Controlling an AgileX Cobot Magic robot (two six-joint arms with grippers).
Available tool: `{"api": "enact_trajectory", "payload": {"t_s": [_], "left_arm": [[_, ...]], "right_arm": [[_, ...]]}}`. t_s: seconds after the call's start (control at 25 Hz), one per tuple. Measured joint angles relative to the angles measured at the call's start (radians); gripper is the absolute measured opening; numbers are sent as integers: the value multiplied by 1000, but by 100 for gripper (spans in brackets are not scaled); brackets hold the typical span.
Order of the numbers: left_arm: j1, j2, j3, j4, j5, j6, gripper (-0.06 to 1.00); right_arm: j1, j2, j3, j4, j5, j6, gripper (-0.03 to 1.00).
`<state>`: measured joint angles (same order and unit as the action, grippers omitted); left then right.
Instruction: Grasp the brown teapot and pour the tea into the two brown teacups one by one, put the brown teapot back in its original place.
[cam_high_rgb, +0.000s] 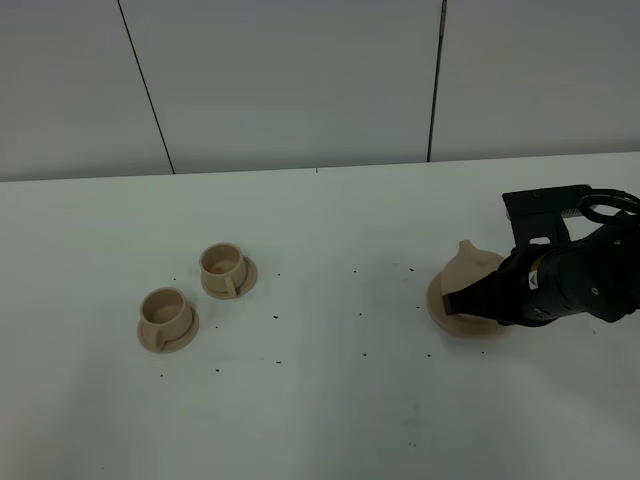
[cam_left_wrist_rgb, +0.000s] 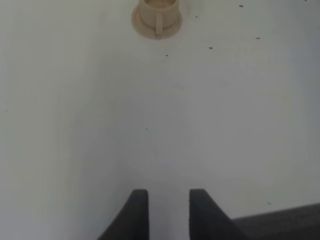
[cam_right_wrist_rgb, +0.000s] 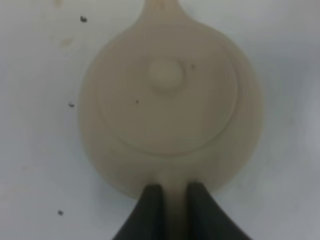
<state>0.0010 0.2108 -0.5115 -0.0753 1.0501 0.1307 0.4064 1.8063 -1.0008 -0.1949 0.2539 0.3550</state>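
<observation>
Cups: the two brown teacups, one (cam_high_rgb: 166, 308) nearer the front and one (cam_high_rgb: 224, 264) just behind it, each on its own saucer (cam_high_rgb: 150, 338), way off to the left of the teapot.
Left gripper: left gripper (cam_left_wrist_rgb: 168, 195) has its jaws parted with a clear gap and nothing between them, over bare table (cam_left_wrist_rgb: 75, 125). One cup sits ahead of it in the wrist view.
Specks: little dark specks (cam_high_rgb: 361, 314) dot the table between cups and teapot.
Teapot: brown teapot (cam_high_rgb: 470, 285) is upright with its lid (cam_right_wrist_rgb: 166, 75) on, sitting right on the table.
Right gripper: right gripper (cam_right_wrist_rgb: 174, 187) is pinched tight on the teapot's handle (cam_right_wrist_rgb: 174, 177), a finger each side, opposite the spout (cam_right_wrist_rgb: 161, 7).
</observation>
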Motion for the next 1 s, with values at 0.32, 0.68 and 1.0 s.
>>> {"api": "enact_trajectory", "payload": {"t_s": [0.32, 0.68, 1.0], "left_arm": [[0, 0, 0, 0, 0, 0, 27], [0, 0, 0, 0, 0, 0, 27], [0, 0, 0, 0, 0, 0, 27]], "right_arm": [[0, -7, 0, 5, 3, -32, 10], [0, -29, 1, 81, 8, -179, 10], [0, -46, 1, 344, 52, -534, 10]]}}
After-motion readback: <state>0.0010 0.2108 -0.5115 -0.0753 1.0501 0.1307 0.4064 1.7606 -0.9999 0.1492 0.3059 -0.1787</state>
